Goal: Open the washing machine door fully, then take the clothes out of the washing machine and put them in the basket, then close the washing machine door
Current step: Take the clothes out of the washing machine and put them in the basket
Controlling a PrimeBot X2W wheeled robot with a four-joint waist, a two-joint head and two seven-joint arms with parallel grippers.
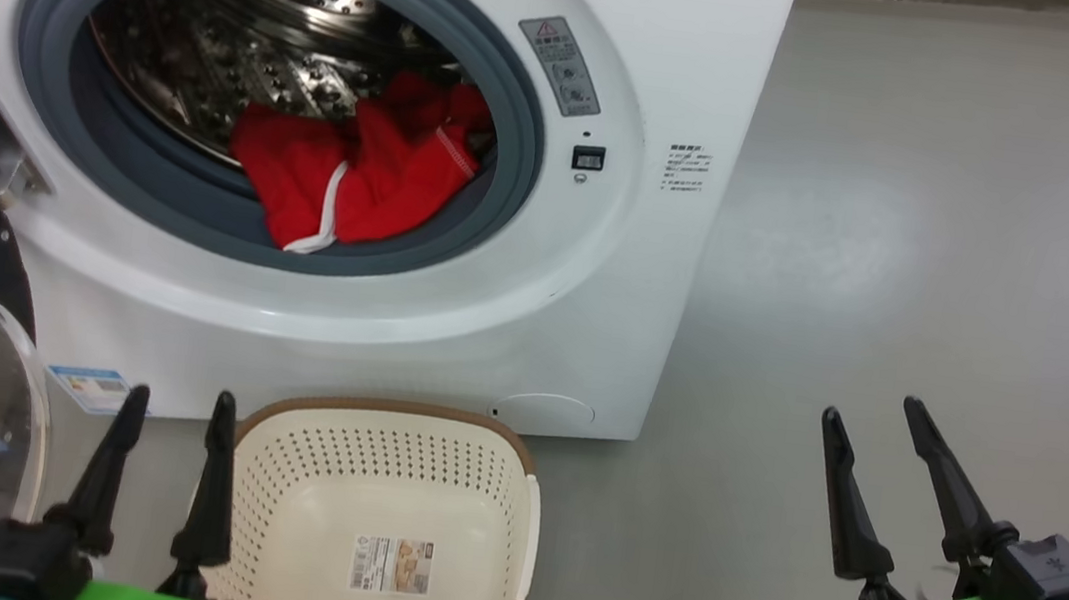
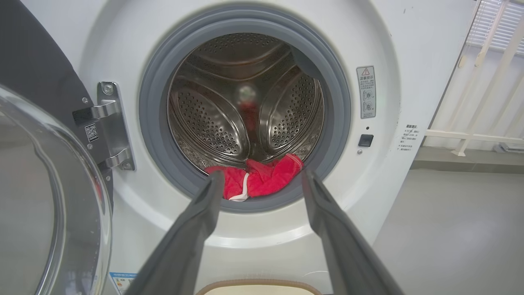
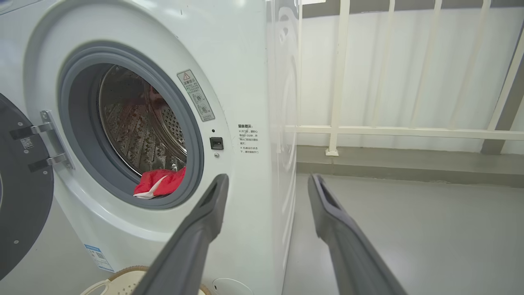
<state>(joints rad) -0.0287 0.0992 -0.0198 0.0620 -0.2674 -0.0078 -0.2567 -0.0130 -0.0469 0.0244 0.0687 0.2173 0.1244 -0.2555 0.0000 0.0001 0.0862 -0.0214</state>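
With left gripper (image 1: 181, 396) and right gripper (image 1: 872, 409) gaping empty, the bright red soft clothes (image 1: 348, 168) could snag on the grey-blue rubber seal (image 1: 155, 186) when pulled.

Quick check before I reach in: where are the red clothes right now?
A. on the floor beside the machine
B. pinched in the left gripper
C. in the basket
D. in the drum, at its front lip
D: the red clothes lie low in the washing machine's drum, spilling onto the grey seal, while the left gripper stands open, away from them.
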